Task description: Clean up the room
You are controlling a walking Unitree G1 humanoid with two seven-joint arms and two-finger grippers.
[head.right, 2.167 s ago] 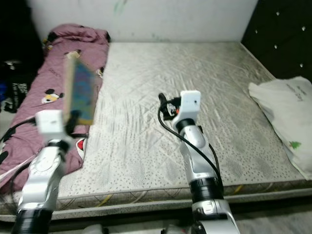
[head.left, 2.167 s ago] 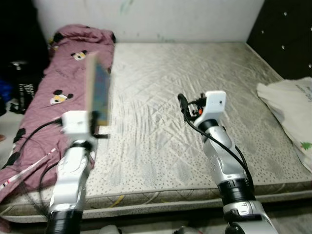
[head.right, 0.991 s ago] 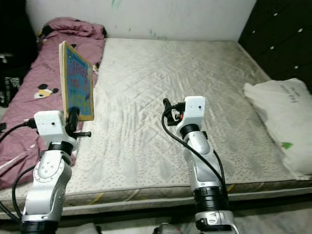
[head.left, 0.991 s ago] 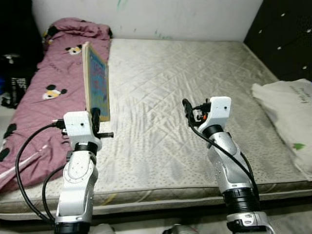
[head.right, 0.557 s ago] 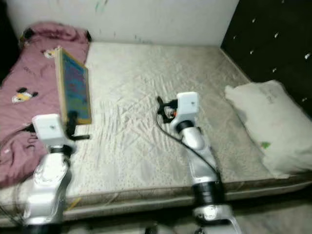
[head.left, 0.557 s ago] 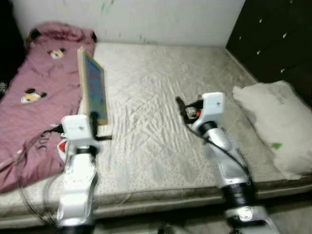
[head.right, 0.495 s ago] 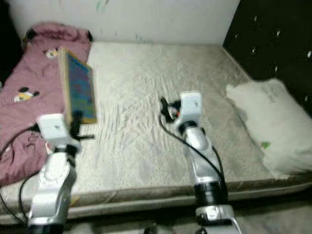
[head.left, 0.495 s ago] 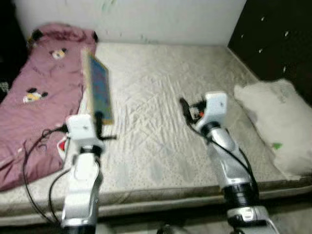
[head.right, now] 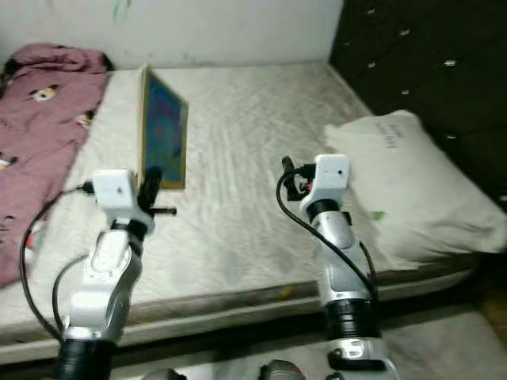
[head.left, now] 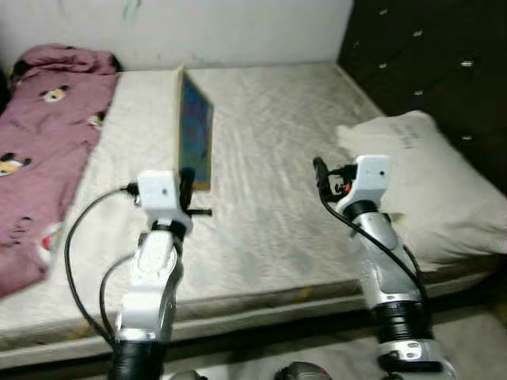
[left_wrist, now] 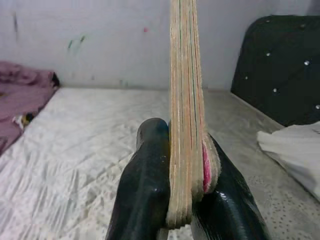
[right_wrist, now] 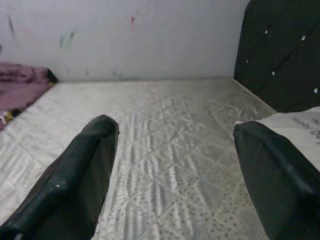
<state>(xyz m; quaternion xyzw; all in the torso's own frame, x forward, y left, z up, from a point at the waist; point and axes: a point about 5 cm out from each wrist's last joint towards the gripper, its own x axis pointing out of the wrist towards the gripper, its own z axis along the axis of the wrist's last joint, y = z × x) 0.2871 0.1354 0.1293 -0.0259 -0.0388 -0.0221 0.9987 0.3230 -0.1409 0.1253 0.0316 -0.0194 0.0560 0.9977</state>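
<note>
Left gripper [head.left: 187, 180] clenched on bottom edge of book [head.left: 194, 131]: thin, upright, blue cover, tan page edges, held above mattress [head.left: 261, 158]. Right gripper [head.left: 320, 170] empty, fingers spread. Beyond: white pillow [head.left: 412, 174], pink blanket [head.left: 40, 119].

Silver jointed arms, white wrist boxes, black cables

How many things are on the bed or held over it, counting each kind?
Book, held upright in the left gripper: 1
Pink blanket: 1
White pillow: 1
Total: 3
</note>
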